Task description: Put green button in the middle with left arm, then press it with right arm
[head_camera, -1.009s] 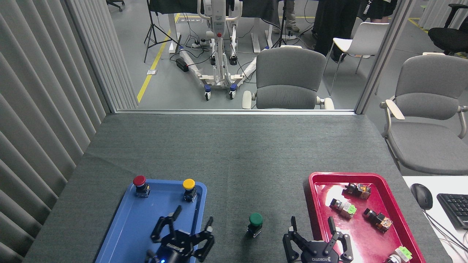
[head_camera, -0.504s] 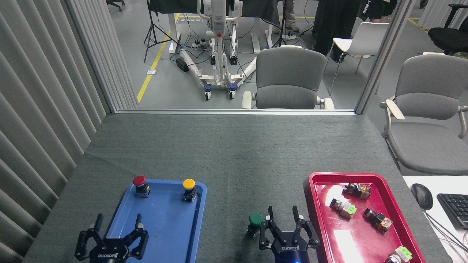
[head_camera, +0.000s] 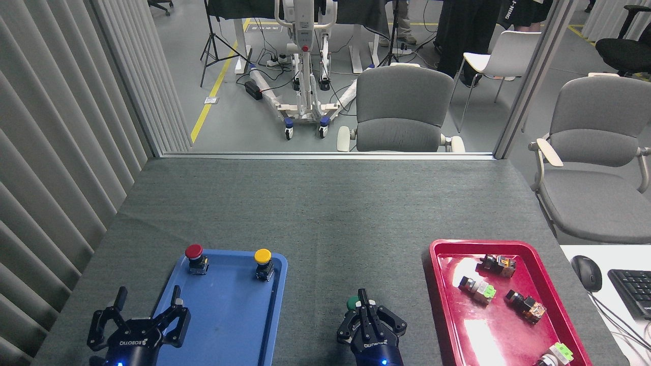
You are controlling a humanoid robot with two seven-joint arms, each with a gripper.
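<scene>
Currently, far left: left gripper point(head_camera: 146, 309) hovers well above the near-left corner of the blue tray point(head_camera: 229, 325), fingers spread wide, nothing between them, blue light on. On the tray's far end stand a red-capped button point(head_camera: 195, 257) and a yellow-capped button point(head_camera: 263, 262), both upright and well apart from each other.

Centre: green button point(head_camera: 352, 303) stands on the dark grey cloth point(head_camera: 315, 213) between the two trays — only a sliver of its cap shows. Right gripper point(head_camera: 363, 301) is directly over it, fingers drawn together into a point with the tip at the cap. Cannot tell if it touches.

Right: red tray point(head_camera: 440, 284) holds several small switch parts point(head_camera: 478, 290), scattered and lying on their sides. Past the table edge — a mouse point(head_camera: 586, 272) and a keyboard point(head_camera: 633, 292).
</scene>
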